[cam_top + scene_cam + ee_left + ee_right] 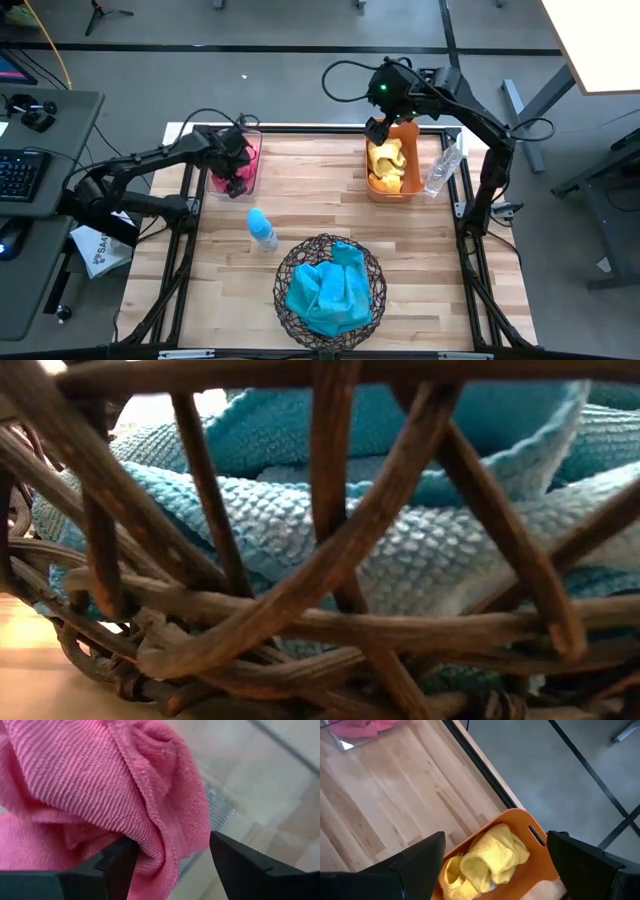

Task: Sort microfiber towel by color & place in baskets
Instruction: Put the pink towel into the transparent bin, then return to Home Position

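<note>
Pink towels point(250, 155) point(75, 785) lie in the clear tub point(257, 148) at the table's far left. My left gripper point(237, 180) point(172, 852) is open and reaches down into the tub among them. Yellow towels point(390, 165) point(490, 857) lie in the orange bin point(410, 130) point(520, 815) at the far right. My right gripper point(380, 130) point(496, 840) hangs open above that bin, clear of the cloth. Teal towels point(330, 290) point(430, 550) are piled in the round dark wire basket point(290, 265) point(330, 560) at the near middle. My left gripper comes from above into the tub. A hemmed fold of the pink towel point(150, 845) lies between the open fingers and rests against the inner side of one finger point(122, 857). The other finger point(235, 860) stands apart from the cloth. The towel lies in the tub, slack.
A small light-blue bottle point(262, 230) lies on the bare wood between the tub and the wire basket. A clear plastic bottle point(440, 170) leans beside the orange bin at the table's right rail. The wooden middle of the table point(320, 200) is free. A desk with a keyboard point(20, 172) stands left.
</note>
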Robot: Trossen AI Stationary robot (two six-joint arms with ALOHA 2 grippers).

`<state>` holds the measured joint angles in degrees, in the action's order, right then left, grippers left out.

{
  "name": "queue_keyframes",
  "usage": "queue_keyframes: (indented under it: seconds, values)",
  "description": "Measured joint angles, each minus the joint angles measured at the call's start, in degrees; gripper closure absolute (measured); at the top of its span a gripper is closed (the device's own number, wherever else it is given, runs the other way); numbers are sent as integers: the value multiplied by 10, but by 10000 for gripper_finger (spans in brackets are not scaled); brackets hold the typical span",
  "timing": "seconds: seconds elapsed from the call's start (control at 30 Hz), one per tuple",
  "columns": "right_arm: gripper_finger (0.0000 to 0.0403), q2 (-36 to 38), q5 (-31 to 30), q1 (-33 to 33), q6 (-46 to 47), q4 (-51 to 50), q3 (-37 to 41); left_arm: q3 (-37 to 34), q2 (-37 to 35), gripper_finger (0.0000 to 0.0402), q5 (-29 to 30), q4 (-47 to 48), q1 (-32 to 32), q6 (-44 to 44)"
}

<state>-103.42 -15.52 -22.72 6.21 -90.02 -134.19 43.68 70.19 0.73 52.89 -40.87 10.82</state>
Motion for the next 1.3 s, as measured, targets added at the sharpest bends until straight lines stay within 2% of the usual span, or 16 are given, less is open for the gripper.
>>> queue_keyframes:
  seconds: [0.17, 0.37, 0.47, 0.57, 0.67, 0.73, 0.83, 1.0, 1.03, 1.17, 1.3]
  values:
    - [57, 0, -5, 0, -2, 0, 0, 46, -8, 165, 27, 5, 7, 23]
    - [57, 0, -5, 0, -2, 0, 0, 146, -34, 165, 43, 34, 7, 67]
    - [57, 0, -4, 0, -7, 0, 0, 179, -57, 165, 20, 30, 10, 42]
    - [57, 0, 10, 0, -21, 0, 0, 179, -92, 165, -43, 1, 18, -36]
    - [57, 0, 40, 0, -22, 0, 0, 145, -150, 175, -135, -81, 44, -112]
    - [57, 0, 67, 0, -25, 0, 0, 106, -198, 196, -147, -159, 77, -159]
    - [57, 0, 102, 3, -37, 0, 0, 38, -271, 249, -104, -256, 138, -233]
    - [57, 0, 124, 13, -63, 0, 0, -82, -382, 374, -3, -392, 220, -325]
    - [57, 0, 130, 15, -66, 0, 0, -107, -401, 387, 10, -422, 232, -338]
    - [57, 2, 154, 21, -67, 0, 0, -190, -462, 391, 42, -535, 259, -361]
    - [57, 18, 181, 31, -62, 0, 0, -264, -508, 399, 31, -608, 267, -361]
